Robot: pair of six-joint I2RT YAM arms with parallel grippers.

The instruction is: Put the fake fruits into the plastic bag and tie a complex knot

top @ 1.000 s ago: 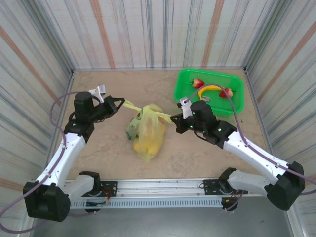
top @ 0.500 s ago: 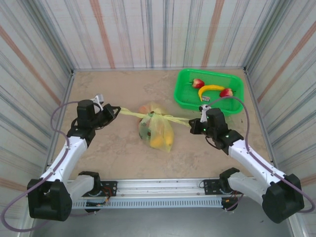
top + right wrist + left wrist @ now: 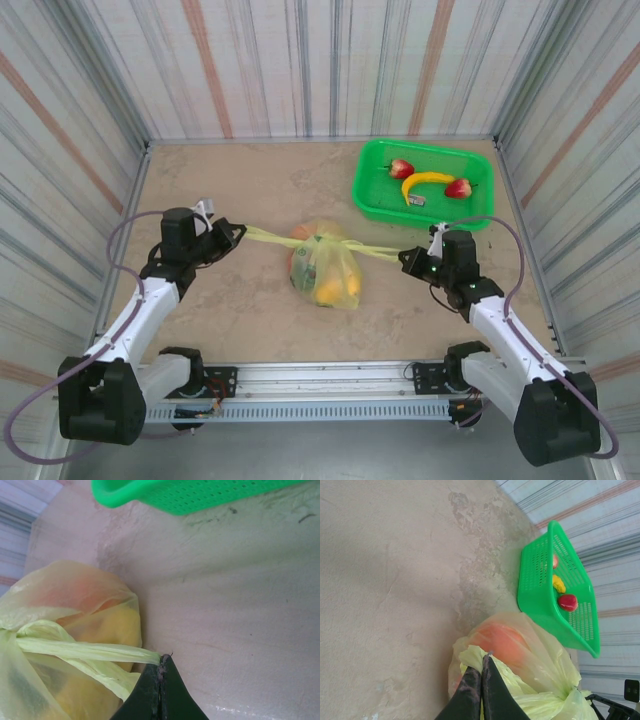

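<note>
Your left tool point(image 3: 238, 232) and right tool point(image 3: 405, 257) are each clamped tight on one of the handles point(image 3: 268, 236) of the bag point(image 3: 325, 262), which stretch taut toward 9 and 3 o'clock. The bag sits mid-surface point(image 3: 230, 310), with orange and yellow fruits point(image 3: 330, 290) showing through its film. At 1 o'clock, the basket point(image 3: 365, 192) holds a banana point(image 3: 428, 181) between two red fruits point(image 3: 401, 168).

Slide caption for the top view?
Left pincer and right pincer stretch plastic bag by handles; three fruits in basket.
</note>
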